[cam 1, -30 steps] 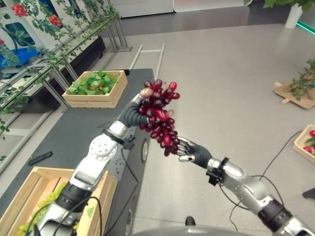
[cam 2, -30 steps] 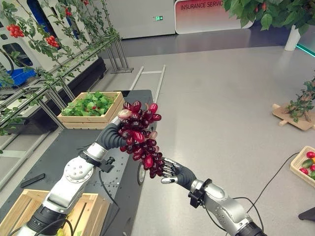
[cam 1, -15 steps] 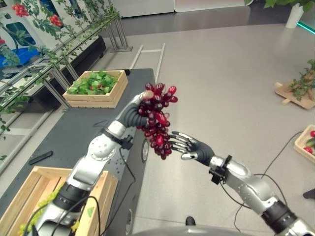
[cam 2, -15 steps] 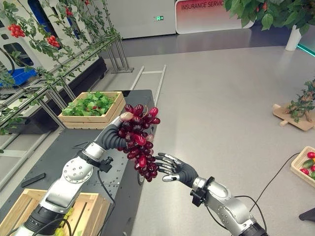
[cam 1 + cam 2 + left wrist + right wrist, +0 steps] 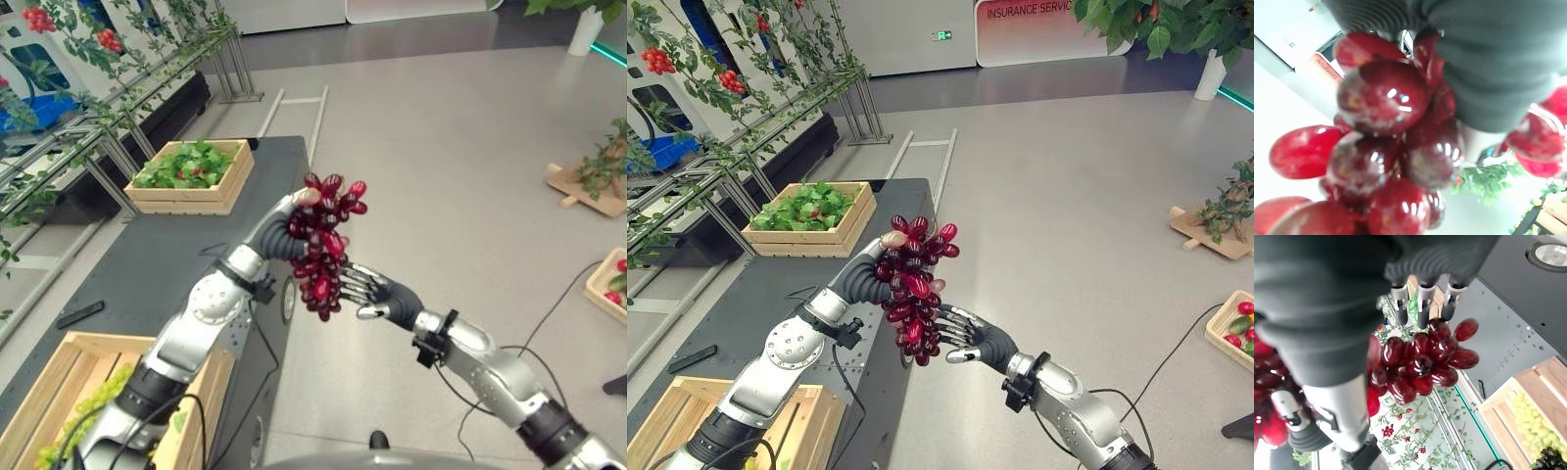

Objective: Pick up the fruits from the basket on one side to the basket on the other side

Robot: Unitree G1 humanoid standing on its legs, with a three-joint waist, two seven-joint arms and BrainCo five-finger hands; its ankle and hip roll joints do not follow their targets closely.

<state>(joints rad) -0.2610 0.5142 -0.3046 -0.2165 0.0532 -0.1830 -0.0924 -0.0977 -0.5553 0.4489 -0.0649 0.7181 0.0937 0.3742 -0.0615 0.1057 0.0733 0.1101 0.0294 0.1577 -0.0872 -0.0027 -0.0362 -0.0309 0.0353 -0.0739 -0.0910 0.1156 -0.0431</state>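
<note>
The left hand (image 5: 294, 211) is raised beyond the right edge of the dark table (image 5: 157, 264), its fingers curled around the top of a bunch of red grapes (image 5: 323, 245). The bunch hangs down from that grasp in the air over the grey floor (image 5: 460, 166), clear of any basket. In the left wrist view the glossy red grapes (image 5: 1386, 161) sit right against the hand's dark cover.

The right hand (image 5: 377, 294) is held just beside the lower part of the bunch, palm turned toward it, fingers straight and spread, grasping nothing. Its fingertips (image 5: 950, 328) come right up to the lowest grapes; whether they touch cannot be told. In the right wrist view the fingers (image 5: 1422, 303) point straight out at the cluster.

At the near left corner of the table stands a wooden crate (image 5: 59, 382) holding green grapes (image 5: 83, 416); the right wrist view also shows a dark bunch (image 5: 1552, 460) in it beside the green ones. At the far end of the table stands a second wooden crate (image 5: 211, 196) filled with green leaves (image 5: 186, 164) and a few small red fruits among them. A small dark flat object (image 5: 78, 314) lies on the table near its left edge.

On the floor at the far right, a further wooden basket (image 5: 600, 284) holds red and green fruit (image 5: 1244, 318). Beyond it, a leafy branch (image 5: 598, 171) lies on a wooden board.
</note>
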